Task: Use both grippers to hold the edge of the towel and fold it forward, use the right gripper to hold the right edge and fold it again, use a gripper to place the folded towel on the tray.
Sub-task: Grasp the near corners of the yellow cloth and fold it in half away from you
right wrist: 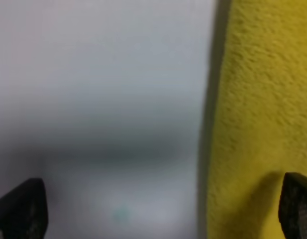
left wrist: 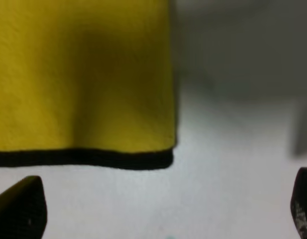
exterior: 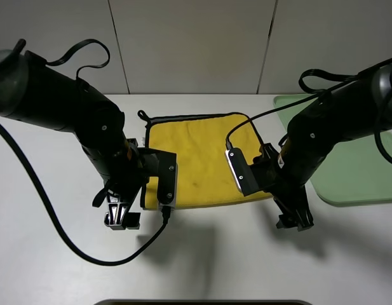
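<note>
The yellow towel lies flat on the white table, its black loop at the far left corner. My left gripper hangs low just off the towel's near left corner. The left wrist view shows its jaws open and empty, with the towel's black piped edge and a corner just ahead of the fingertips. My right gripper hangs low by the near right corner. It is open and empty, with one fingertip over the towel. The pale green tray lies at the right.
The white table reaches to a grey panelled wall at the back. Black cables loop from both arms over the table. A dark object shows at the very front edge.
</note>
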Robot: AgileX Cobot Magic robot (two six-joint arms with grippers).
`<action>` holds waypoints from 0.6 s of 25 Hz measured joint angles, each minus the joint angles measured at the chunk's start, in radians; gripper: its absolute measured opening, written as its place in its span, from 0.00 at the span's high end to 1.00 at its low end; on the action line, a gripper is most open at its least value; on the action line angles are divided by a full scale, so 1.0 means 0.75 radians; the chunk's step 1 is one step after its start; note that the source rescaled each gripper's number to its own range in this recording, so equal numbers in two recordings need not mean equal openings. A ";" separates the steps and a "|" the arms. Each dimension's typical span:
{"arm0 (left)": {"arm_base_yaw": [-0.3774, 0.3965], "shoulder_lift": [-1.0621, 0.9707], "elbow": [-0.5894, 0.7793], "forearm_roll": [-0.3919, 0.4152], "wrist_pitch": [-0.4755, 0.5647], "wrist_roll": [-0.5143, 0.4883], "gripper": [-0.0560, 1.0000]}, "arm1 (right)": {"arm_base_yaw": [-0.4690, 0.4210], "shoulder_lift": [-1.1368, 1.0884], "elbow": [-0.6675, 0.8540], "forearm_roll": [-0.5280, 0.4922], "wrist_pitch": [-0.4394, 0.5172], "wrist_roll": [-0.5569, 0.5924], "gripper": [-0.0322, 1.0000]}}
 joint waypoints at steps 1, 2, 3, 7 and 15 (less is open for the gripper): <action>0.000 0.000 0.000 0.000 -0.012 0.000 0.02 | 0.000 0.012 0.000 0.000 -0.003 -0.001 0.00; 0.000 0.000 0.000 0.000 -0.023 0.000 0.02 | 0.000 0.018 -0.001 -0.002 -0.002 -0.005 0.00; 0.000 0.000 0.000 0.000 -0.032 0.000 0.02 | 0.000 0.023 -0.005 -0.002 -0.002 -0.007 0.00; 0.000 0.000 0.000 0.000 -0.063 0.001 0.02 | 0.000 0.031 -0.009 -0.003 0.003 -0.011 0.00; 0.000 0.000 0.000 0.000 -0.116 0.003 0.02 | 0.000 0.033 -0.012 -0.003 0.008 -0.015 0.00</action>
